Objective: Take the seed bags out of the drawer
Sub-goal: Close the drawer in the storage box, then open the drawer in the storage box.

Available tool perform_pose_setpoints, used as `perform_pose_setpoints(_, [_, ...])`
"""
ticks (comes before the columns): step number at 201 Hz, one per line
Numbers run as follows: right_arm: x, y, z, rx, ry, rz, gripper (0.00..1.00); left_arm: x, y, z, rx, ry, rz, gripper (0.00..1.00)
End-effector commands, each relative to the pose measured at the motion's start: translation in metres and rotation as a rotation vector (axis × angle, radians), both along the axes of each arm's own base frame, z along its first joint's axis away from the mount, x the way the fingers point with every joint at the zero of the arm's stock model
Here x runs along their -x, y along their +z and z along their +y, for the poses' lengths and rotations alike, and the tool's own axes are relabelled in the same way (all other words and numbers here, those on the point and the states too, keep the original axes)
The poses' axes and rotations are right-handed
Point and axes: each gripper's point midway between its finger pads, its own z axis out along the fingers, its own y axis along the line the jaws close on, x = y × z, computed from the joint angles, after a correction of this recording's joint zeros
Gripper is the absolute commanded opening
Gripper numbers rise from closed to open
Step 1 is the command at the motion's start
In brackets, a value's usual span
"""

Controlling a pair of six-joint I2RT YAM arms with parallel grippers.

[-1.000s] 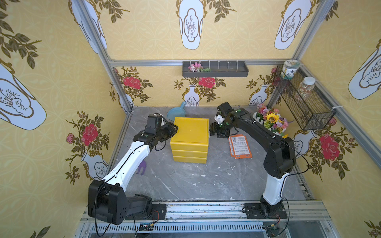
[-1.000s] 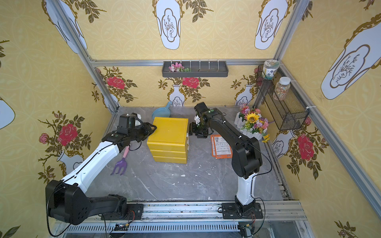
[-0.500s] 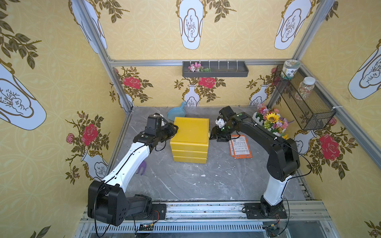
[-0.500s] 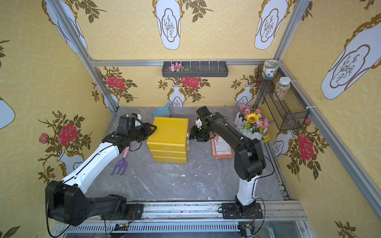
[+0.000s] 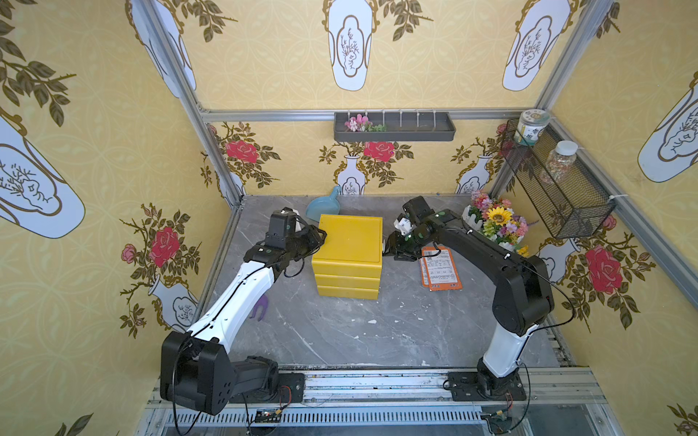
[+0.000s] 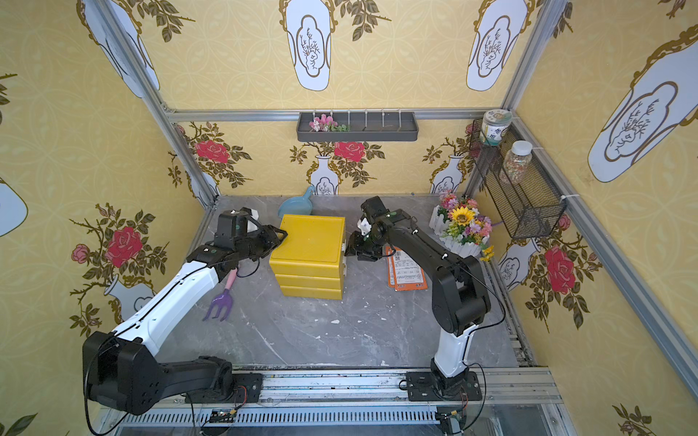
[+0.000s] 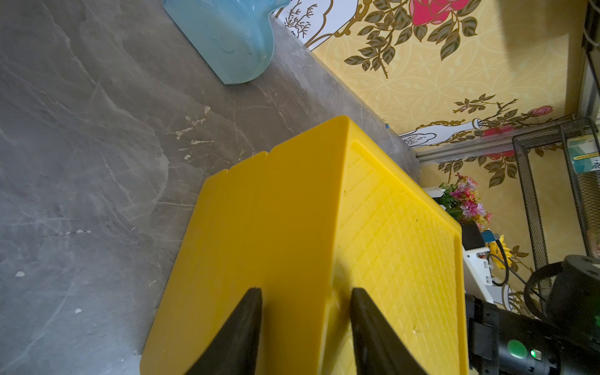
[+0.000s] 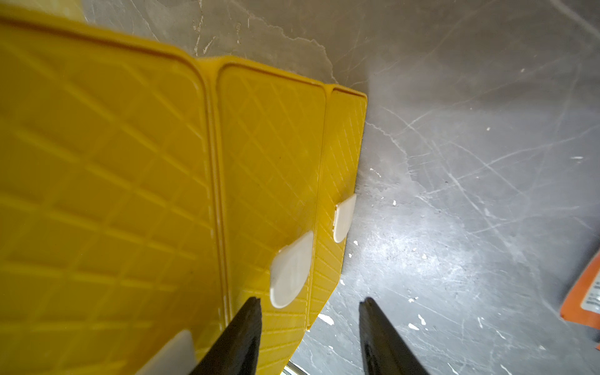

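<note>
While the bench carries the yellow drawer unit with all three drawers looking shut, the task reads as part done. At least two seed bags lie text-side up just right of the unit; any still inside are hidden.

Left arm reaches to the unit's top left edge. Left end effector straddles that edge; cannot tell if it pinches.

Right arm bends toward the unit's right face. Right end effector has its jaws parted and empty, beside a white handle.

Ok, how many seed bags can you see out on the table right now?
2. Both seed bags lie overlapping, text side up, on the table between the yellow drawer unit and the flower planter. More may be hidden inside it.
</note>
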Motion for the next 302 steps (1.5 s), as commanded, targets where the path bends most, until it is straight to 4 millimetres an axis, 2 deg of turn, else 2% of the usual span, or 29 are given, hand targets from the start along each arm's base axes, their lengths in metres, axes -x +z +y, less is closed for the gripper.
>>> perform_pose_setpoints(1, [-0.003, 0.004, 0.006, -0.022, 0.005, -0.017, 0.52, 0.045, -0.054, 0.018, -0.112, 0.007, 0.260, 0.49])
perform_pose_setpoints(55, [-0.003, -0.010, 0.007, 0.005, 0.007, 0.006, 0.40, 0.046, -0.055, 0.018, -0.109, 0.005, 0.264, 0.48])
perform_pose_setpoints(79, [-0.001, -0.014, 0.004, 0.036, 0.004, 0.011, 0.28, 0.046, -0.054, 0.017, -0.107, 0.004, 0.263, 0.49])
perform_pose_setpoints(144, [0.000, -0.010, -0.012, 0.119, 0.002, -0.007, 0.12, 0.047, -0.055, 0.018, -0.110, 0.006, 0.261, 0.49])
perform_pose_setpoints(226, [0.002, -0.007, -0.058, 0.194, -0.033, -0.007, 0.00, 0.047, -0.055, 0.018, -0.110, 0.007, 0.262, 0.48])
perform_pose_setpoints(277, [0.002, -0.004, -0.094, 0.199, -0.089, -0.002, 0.00, 0.046, -0.054, 0.018, -0.112, 0.005, 0.258, 0.49])
perform_pose_setpoints(302, [0.003, -0.004, -0.102, 0.201, -0.101, 0.001, 0.00, 0.045, -0.054, 0.017, -0.111, 0.001, 0.260, 0.48])
